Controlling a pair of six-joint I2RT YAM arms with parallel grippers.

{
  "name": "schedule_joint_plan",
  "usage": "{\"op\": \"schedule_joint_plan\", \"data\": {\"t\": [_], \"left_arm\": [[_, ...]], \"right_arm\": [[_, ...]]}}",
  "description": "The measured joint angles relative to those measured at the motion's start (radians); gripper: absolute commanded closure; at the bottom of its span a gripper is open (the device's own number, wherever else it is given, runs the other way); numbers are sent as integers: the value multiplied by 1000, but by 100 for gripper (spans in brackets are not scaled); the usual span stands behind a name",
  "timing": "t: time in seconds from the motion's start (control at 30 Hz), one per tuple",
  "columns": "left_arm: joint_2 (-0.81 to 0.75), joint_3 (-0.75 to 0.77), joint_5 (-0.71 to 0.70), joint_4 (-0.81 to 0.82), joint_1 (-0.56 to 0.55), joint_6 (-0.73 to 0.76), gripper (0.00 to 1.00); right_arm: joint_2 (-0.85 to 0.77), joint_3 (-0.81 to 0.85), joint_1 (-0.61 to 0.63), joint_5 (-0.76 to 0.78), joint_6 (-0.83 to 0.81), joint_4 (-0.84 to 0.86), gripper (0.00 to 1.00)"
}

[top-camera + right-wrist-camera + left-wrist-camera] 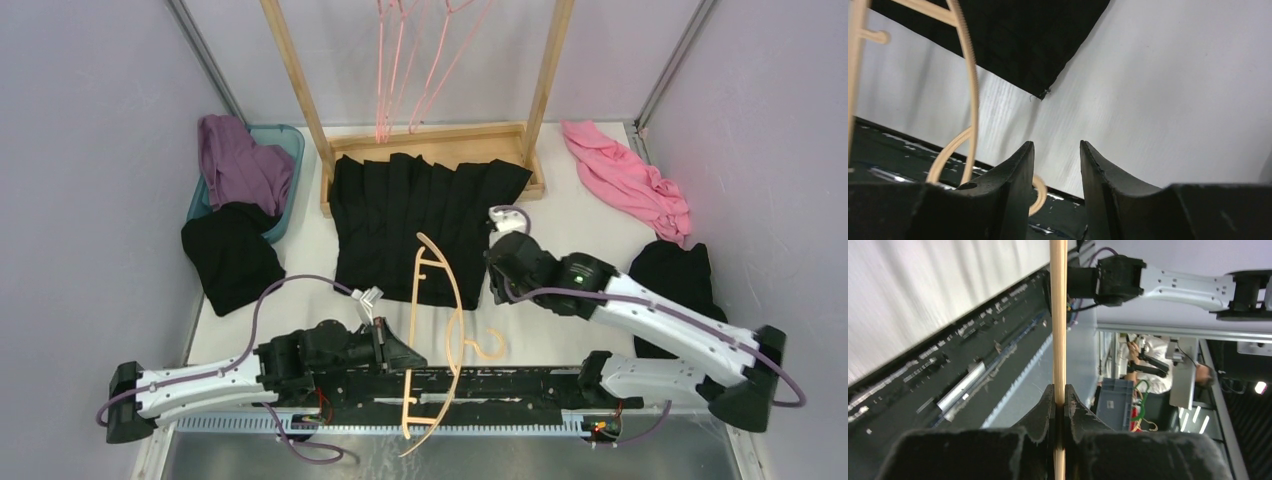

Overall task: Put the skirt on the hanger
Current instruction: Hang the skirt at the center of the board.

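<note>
Left gripper (1059, 390) clamps the hanger (1058, 315) by its bar — hold it level. Right gripper (1055, 147), jaws apart and empty, should pinch the skirt (400, 215) at its near corner — fabric only.

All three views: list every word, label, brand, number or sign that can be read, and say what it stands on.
None can be read in any view.
Pale marks on the black base rail: too blurred to read.
The skirt and the hanger: no lettering visible.
The grey crate in the left wrist background: no legible label.
</note>
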Motion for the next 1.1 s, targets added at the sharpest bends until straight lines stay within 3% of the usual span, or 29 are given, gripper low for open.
{"op": "schedule_joint_plan", "data": {"t": [0.23, 0.47, 0.8, 1.1], "left_arm": [[-191, 22, 42, -261, -44, -75, 97], [-264, 134, 79, -591, -49, -114, 97], [-199, 137, 201, -690, -49, -119, 97], [-216, 137, 290, -686, -49, -119, 97]], "right_arm": [[256, -5, 0, -34, -184, 100, 54], [317, -16, 0, -88, -322, 234, 48], [472, -29, 1, -116, -451, 366, 48], [494, -68, 5, -55, -522, 409, 44]]}}
